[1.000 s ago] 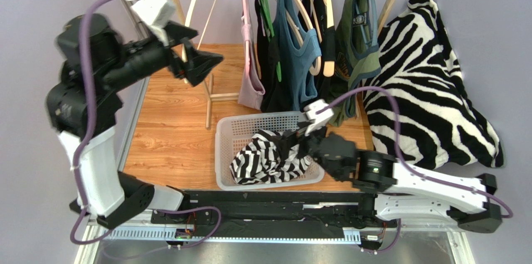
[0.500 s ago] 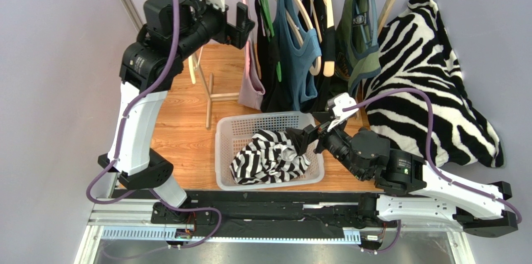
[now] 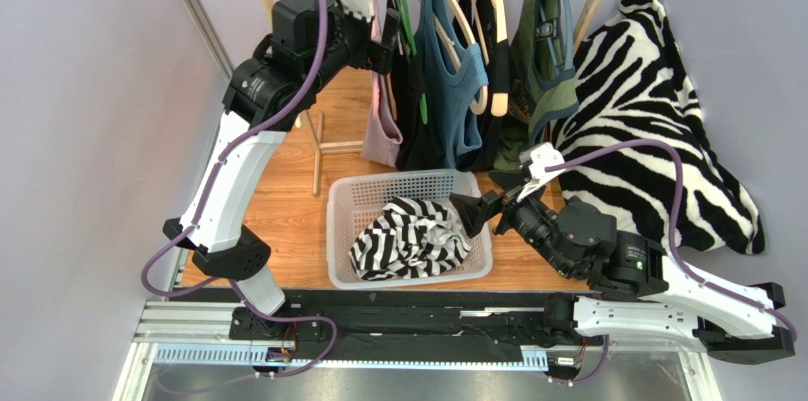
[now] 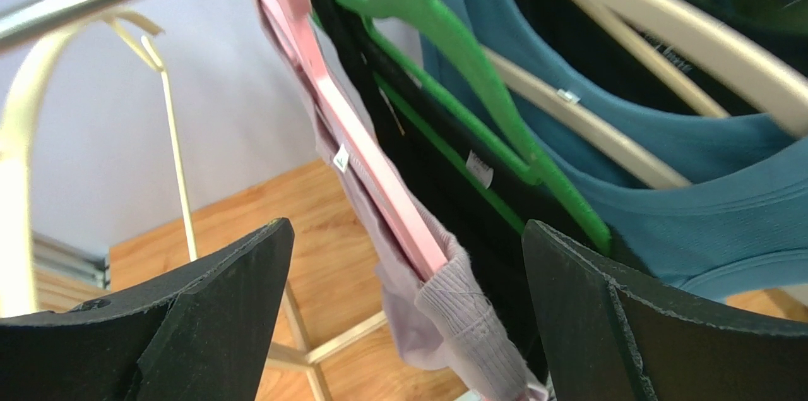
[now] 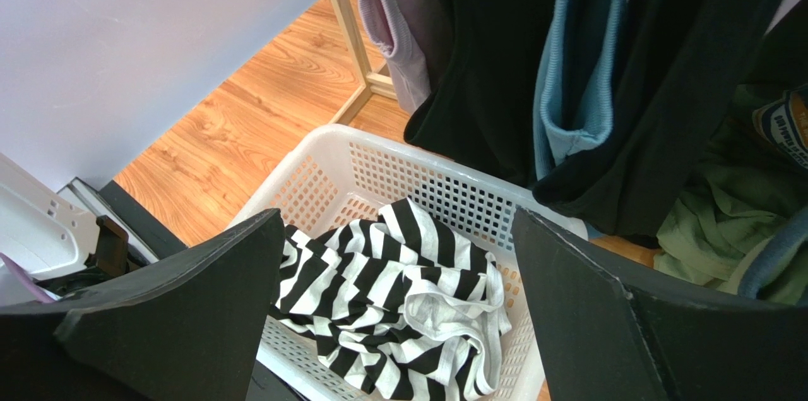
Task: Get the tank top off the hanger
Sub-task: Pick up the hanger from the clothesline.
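Note:
A lilac tank top (image 3: 382, 126) hangs on a pink hanger (image 4: 353, 126) at the left end of the rail; its strap end (image 4: 467, 314) wraps the hanger's arm. My left gripper (image 4: 408, 311) is open, its jaws on either side of that hanger arm and strap without touching; in the top view it (image 3: 387, 33) is up by the rail. My right gripper (image 5: 398, 306) is open and empty above the white basket (image 3: 343, 202), in the top view (image 3: 479, 210) at the basket's right rim. A black-and-white striped top (image 5: 398, 292) lies in the basket.
A black top on a green hanger (image 4: 474, 69), a teal top (image 3: 450, 79), more black tops and an olive one (image 3: 545, 50) hang to the right. An empty cream hanger (image 4: 24, 136) hangs to the left. A zebra-print blanket (image 3: 654, 126) drapes at the right.
My left arm swung from the far left up and right to the rail, bringing its open jaws around the pink hanger. My right gripper drew back right from the basket and left the striped top inside.

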Action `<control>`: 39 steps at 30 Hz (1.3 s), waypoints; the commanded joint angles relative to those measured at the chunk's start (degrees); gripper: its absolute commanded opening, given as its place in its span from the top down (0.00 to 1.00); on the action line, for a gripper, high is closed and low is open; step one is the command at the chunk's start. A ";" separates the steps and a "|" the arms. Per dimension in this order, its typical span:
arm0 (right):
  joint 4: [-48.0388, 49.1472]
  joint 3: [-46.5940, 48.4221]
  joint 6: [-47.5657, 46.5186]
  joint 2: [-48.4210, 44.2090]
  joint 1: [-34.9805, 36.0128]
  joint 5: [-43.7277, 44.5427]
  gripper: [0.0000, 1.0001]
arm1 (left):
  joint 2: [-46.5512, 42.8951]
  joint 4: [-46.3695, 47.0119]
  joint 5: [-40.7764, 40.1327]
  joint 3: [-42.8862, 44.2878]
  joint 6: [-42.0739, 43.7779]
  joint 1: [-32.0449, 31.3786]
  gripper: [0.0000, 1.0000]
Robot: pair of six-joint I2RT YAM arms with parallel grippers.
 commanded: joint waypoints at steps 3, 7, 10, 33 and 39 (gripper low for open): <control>-0.90 0.21 0.49 -1.09 0.19 1.64 0.05 | -3.62 0.68 -2.99 -5.29 0.83 -0.09 0.05; -0.90 -0.05 0.58 -1.62 0.19 1.55 0.06 | -6.25 0.77 -3.78 -8.18 1.79 0.00 0.21; -0.99 -0.31 0.75 -1.88 0.28 1.55 0.07 | -7.75 0.86 -3.61 -9.24 1.97 -0.09 0.36; -2.83 1.09 0.67 -2.06 0.28 3.40 0.16 | -5.04 0.86 -1.41 -9.16 3.99 -0.08 0.37; -1.96 1.00 0.40 -2.06 0.19 3.57 0.16 | -3.72 0.33 -0.62 -7.14 4.17 0.18 0.83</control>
